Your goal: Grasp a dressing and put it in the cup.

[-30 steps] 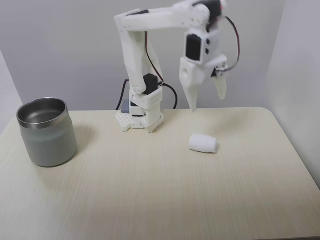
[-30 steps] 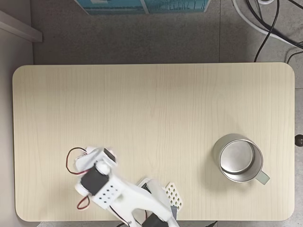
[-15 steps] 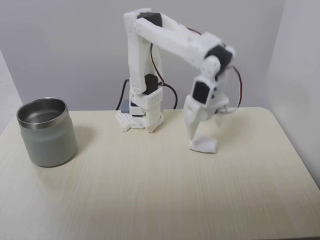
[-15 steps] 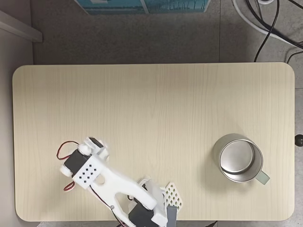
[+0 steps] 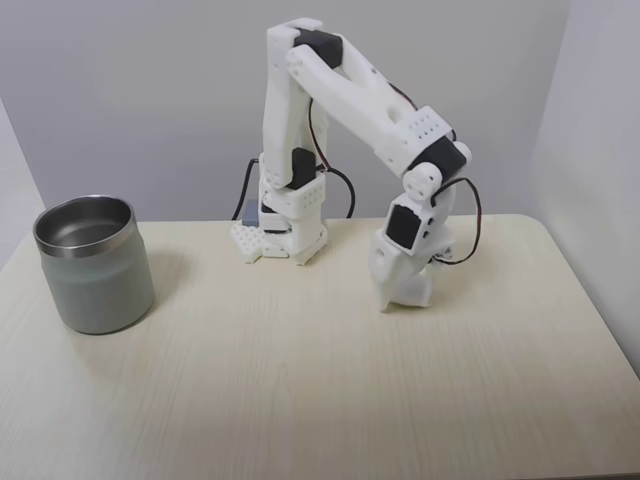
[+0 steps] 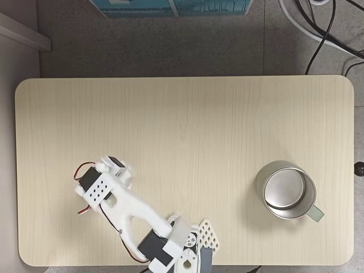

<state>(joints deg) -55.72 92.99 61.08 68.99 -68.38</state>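
Pale wooden table point(image 5: 300, 380) carries the steel cup point(image 5: 94, 263) far left; the gripper point(image 5: 402, 298) is down around the white dressing point(image 5: 415, 291), grip tightness unclear.

White arm point(image 5: 370, 100), grey-silver cup point(image 5: 95, 265) with shiny rim, pale wood-grain table point(image 6: 187, 131).

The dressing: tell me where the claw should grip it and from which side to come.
Grip the dressing across its short middle, coming straight down from above. It lies on its side on the table, a small soft roll with rounded ends, so the ends would slip. The claw is already down over it in a fixed view; whether it has closed is not clear.
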